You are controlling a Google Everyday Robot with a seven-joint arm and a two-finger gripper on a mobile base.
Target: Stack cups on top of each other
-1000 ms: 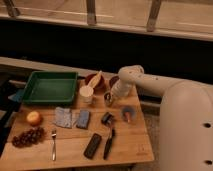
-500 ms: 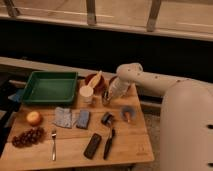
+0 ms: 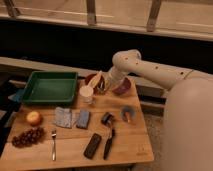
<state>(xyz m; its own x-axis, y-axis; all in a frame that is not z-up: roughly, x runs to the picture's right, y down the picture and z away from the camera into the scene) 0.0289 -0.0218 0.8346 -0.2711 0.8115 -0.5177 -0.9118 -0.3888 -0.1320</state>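
The cream-white cup (image 3: 86, 93) stands upright on the wooden table (image 3: 70, 155), just right of the green tray. The small silver metal cup (image 3: 102, 90) is right next to it, partly hidden under my gripper. My gripper (image 3: 104, 84) hangs from the white arm (image 3: 145, 67) that reaches in from the right. It is well above the table, between the reddish-brown bowl (image 3: 90, 78) and the purple bowl (image 3: 123, 87). I cannot tell whether it touches the silver cup.
A green tray (image 3: 50, 87) sits at the back left. An orange fruit (image 3: 34, 118), grapes (image 3: 29, 136), a fork (image 3: 53, 145), two sponges (image 3: 72, 118), a black remote (image 3: 93, 145), a black-handled tool (image 3: 108, 144) and a small grey holder (image 3: 128, 113) lie in front.
The arm has swung left from over the purple bowl, and the gripper now sits higher and closer to the silver cup and the cream-white cup. The cups have not visibly moved.
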